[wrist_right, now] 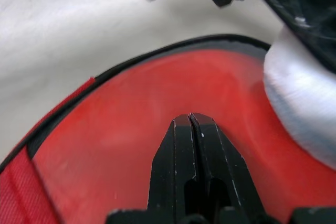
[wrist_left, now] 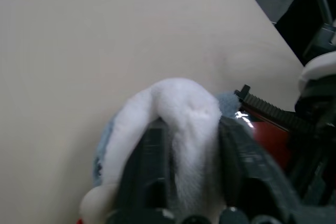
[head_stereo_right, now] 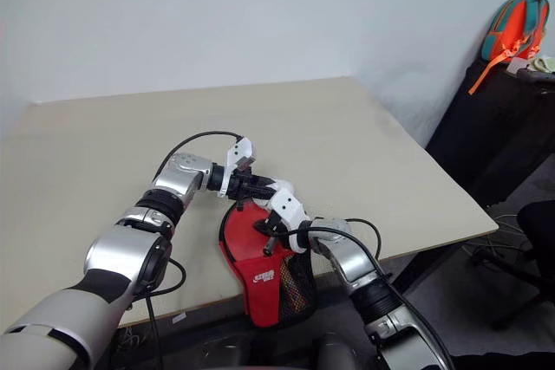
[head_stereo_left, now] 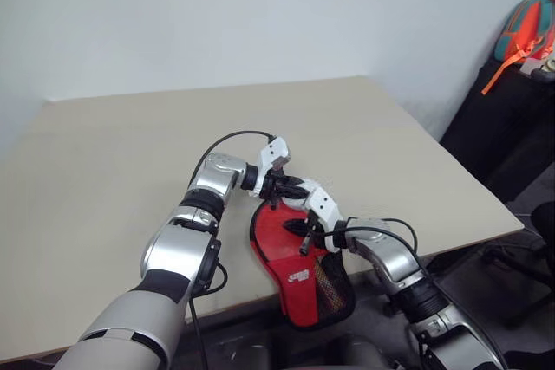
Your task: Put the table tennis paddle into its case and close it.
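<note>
A beige table (head_stereo_left: 130,153) carries the red case (head_stereo_left: 290,253) at its six o'clock edge, narrow end overhanging. My left gripper (head_stereo_left: 276,190) sits at the case's twelve o'clock rim, fingers (wrist_left: 152,166) parted. My right gripper (wrist_right: 193,129), fingers pressed together, rests on the case's red face.

The case (head_stereo_left: 299,270) carries a small white logo (head_stereo_left: 299,276) on its red outer fabric, beside the black mesh pocket (head_stereo_left: 330,288); the mark is too small for any letters to be made out. No other text, label, brand, number or sign can be read anywhere in these views
</note>
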Action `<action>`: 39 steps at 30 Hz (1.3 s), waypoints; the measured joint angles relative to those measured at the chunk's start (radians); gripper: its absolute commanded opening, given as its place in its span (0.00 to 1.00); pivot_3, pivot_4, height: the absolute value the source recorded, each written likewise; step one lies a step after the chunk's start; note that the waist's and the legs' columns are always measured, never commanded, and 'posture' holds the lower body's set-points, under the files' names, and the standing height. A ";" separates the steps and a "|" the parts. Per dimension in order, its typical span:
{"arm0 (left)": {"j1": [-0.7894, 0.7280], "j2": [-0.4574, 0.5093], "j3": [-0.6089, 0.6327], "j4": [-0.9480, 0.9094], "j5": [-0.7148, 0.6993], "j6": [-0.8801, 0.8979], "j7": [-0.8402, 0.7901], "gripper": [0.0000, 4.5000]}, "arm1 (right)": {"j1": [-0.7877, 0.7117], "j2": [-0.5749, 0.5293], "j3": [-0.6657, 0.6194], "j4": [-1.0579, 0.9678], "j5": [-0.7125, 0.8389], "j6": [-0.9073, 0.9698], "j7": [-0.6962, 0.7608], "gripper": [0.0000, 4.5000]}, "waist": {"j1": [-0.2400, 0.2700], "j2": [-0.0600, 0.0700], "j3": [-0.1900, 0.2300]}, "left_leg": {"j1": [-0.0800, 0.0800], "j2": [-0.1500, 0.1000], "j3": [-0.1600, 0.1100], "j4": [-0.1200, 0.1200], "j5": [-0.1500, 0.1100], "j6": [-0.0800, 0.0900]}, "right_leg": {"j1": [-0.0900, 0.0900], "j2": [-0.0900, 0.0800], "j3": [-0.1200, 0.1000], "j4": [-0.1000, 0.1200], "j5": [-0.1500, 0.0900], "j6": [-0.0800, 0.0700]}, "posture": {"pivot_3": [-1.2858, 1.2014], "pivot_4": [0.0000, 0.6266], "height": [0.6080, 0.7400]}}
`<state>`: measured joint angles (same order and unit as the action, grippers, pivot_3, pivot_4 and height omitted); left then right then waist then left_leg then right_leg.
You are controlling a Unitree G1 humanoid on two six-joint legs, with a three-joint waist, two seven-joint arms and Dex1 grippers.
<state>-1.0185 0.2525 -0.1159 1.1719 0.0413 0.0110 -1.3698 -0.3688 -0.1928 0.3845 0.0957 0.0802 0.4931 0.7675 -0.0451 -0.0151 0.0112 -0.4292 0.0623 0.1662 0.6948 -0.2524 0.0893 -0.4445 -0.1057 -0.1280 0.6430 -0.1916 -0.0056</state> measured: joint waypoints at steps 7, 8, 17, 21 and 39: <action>0.010 -0.011 0.001 -0.028 -0.013 0.026 -0.028 1.00 | 0.074 -0.151 -0.062 -0.241 0.094 0.236 0.045 0.00 | 0.001 0.003 0.002 | -0.002 0.000 -0.002 0.003 -0.003 0.004 | 0.000 -0.001 -0.001 0.000 0.000 0.000 | 0.52 0.00 0.81; 0.010 -0.013 0.002 -0.032 -0.016 0.028 -0.028 1.00 | 0.079 -0.176 -0.070 -0.267 0.108 0.268 0.048 0.00 | 0.000 0.004 0.002 | -0.002 0.000 -0.003 0.003 -0.004 0.006 | 0.000 -0.001 -0.001 0.000 0.000 0.000 | 0.52 0.00 0.81; 0.060 0.040 0.011 -0.283 -0.080 0.123 -0.075 0.56 | 0.064 -0.302 -0.248 -0.493 0.283 0.476 0.056 0.00 | -0.002 0.010 0.011 | -0.002 0.000 -0.004 0.003 -0.005 0.008 | 0.000 0.000 -0.002 -0.001 -0.001 0.001 | 0.52 0.00 0.81; 0.143 0.111 0.025 -0.497 -0.149 0.253 -0.093 0.25 | 0.042 -0.315 -0.271 -0.496 0.311 0.502 0.035 0.00 | -0.002 0.012 0.015 | -0.002 0.000 -0.004 0.003 -0.005 0.007 | 0.000 0.000 -0.001 -0.001 -0.001 0.001 | 0.52 0.00 0.81; 0.578 0.253 0.103 -0.952 -0.333 0.517 0.134 0.00 | -0.189 -0.227 -0.169 -0.195 0.228 0.376 -0.064 0.04 | -0.001 0.017 0.021 | -0.002 0.000 -0.004 0.003 -0.002 0.001 | 0.000 0.000 -0.001 -0.001 -0.001 0.001 | 0.52 0.00 0.81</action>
<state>-0.4405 0.5057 -0.0133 0.2202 -0.2920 0.5281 -1.2358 -0.5575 -0.4197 0.2154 -0.0988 0.3082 0.8692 0.7035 -0.0459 0.0022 0.0318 -0.4315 0.0621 0.1622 0.6976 -0.2541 0.0907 -0.4443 -0.1053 -0.1287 0.6424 -0.1923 -0.0043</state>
